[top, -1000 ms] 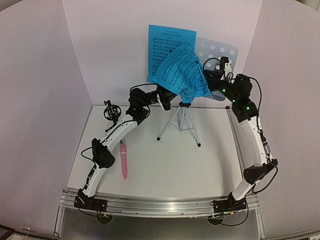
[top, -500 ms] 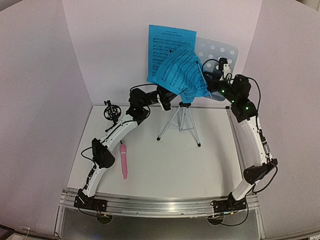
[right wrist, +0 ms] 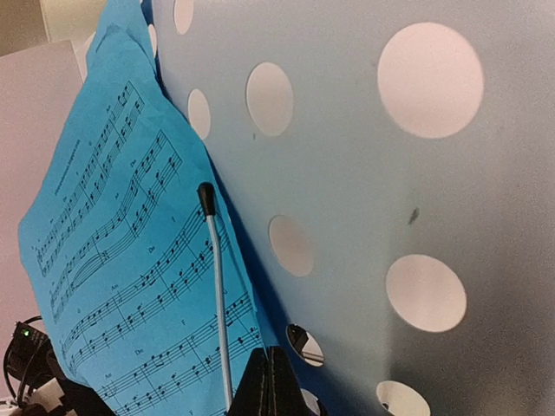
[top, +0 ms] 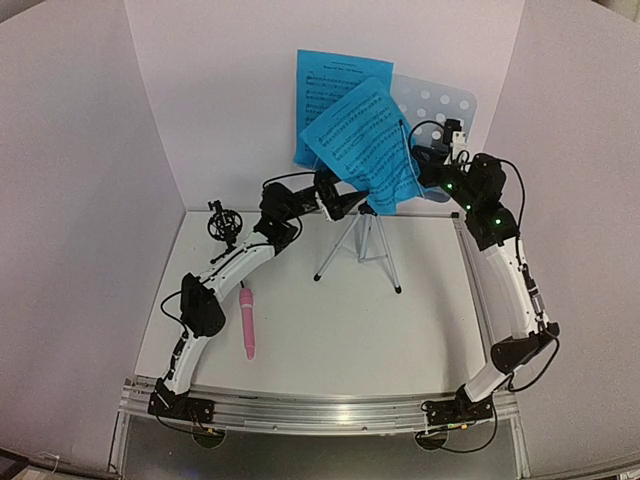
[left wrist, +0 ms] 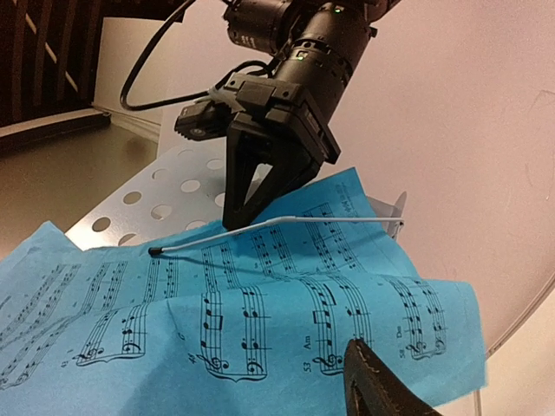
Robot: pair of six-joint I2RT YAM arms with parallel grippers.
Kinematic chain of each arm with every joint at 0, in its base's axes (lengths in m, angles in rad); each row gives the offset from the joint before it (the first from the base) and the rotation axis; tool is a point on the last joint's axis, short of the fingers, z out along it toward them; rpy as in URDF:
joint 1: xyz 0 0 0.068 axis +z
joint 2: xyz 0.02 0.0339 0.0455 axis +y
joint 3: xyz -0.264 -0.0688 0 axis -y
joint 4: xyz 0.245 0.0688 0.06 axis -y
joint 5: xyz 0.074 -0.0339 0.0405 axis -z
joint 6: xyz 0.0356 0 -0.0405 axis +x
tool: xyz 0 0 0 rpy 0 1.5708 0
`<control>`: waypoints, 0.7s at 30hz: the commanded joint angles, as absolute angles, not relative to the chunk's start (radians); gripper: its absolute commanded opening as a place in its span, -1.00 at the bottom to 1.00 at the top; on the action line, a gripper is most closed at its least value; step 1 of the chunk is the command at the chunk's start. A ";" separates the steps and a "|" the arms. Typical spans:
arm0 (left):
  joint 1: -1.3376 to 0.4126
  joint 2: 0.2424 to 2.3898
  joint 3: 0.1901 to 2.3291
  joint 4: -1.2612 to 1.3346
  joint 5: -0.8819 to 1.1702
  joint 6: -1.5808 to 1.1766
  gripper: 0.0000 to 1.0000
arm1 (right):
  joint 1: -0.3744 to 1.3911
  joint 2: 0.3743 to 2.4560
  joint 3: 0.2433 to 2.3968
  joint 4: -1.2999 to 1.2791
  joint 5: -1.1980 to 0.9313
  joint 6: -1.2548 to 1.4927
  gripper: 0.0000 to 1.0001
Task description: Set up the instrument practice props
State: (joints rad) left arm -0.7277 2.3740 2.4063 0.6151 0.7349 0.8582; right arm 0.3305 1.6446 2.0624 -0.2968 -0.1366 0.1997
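Note:
The pale-blue perforated music stand (top: 445, 103) stands on its silver tripod (top: 364, 246) at the back. One blue sheet-music page (top: 338, 82) lies on its left half. A second page (top: 362, 132) leans tilted over the front, under a thin wire arm (left wrist: 277, 224). My left gripper (top: 344, 204) is open just below this page, with one finger (left wrist: 381, 388) showing. My right gripper (right wrist: 270, 354) is shut, its tips against the wire by the page's right edge. The pink microphone (top: 246, 322) lies on the table. The black tripod mic holder (top: 222, 222) stands at the back left.
White walls close in the table at the back and both sides. The stand's tripod legs spread across the back middle of the table (top: 330, 330). The left arm (top: 235, 265) stretches past the microphone and the holder.
My left gripper has opened and let go of the front page, which now lies flatter against the stand. My right gripper stays shut and has shifted slightly.

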 commanded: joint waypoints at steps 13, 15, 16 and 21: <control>-0.728 2.087 2.243 0.571 0.541 0.708 0.60 | 0.333 1.454 1.807 0.023 0.041 0.290 -1.00; -0.730 2.060 2.223 0.569 0.504 0.647 0.61 | 0.334 1.437 1.762 0.061 0.063 0.297 -1.00; -0.732 2.044 2.211 0.576 0.487 0.616 0.60 | 0.334 1.428 1.739 0.083 0.072 0.301 -1.00; -0.798 1.972 2.137 0.682 0.409 0.549 0.45 | 0.334 1.413 1.687 0.145 0.099 0.322 -1.00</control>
State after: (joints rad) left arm -0.7375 2.0728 2.1744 0.5925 0.5082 0.6477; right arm 0.3305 1.4476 1.7099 0.0258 0.0452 0.2873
